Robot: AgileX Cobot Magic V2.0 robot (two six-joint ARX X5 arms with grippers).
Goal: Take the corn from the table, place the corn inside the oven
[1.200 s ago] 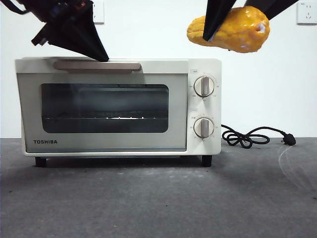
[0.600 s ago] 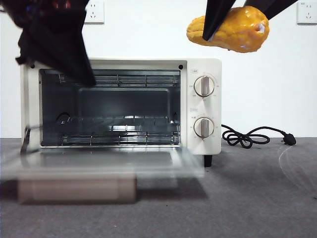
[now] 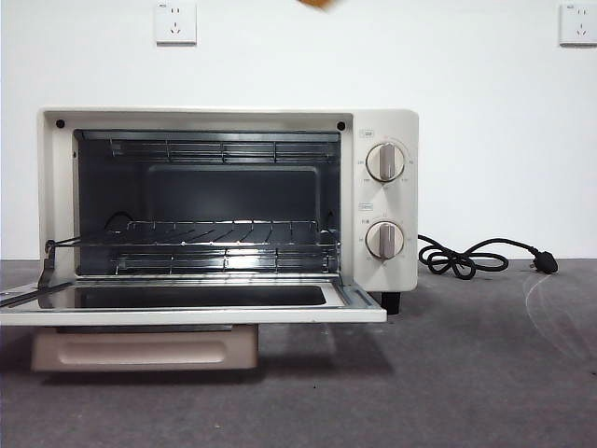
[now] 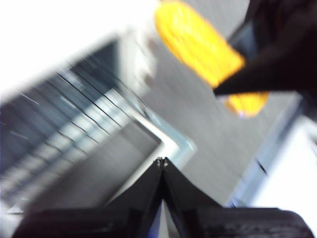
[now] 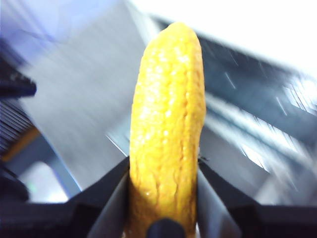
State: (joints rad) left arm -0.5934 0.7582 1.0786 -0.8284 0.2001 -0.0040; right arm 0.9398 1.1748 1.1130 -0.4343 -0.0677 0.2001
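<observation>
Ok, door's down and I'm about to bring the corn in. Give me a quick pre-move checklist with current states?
1. Oven door fully open, lying flat: ok.
2. Wire rack seated, nothing on it: ok.
3. Corn clamped in right gripper: ok.
4. Left gripper shut and clear of the opening: ok.
5. Corn height over the oven: above roof level; only a sliver shows at the front view's top edge.
6. Cord away from the door: ok.

Front view: low at counter (image 3: pixel 466 373) height, level, near the oven (image 3: pixel 382 187).
Wrist views: both slanting down, sharing the oven's open door (image 4: pixel 173 144), at lower left in the left one, lower right in the right one.
</observation>
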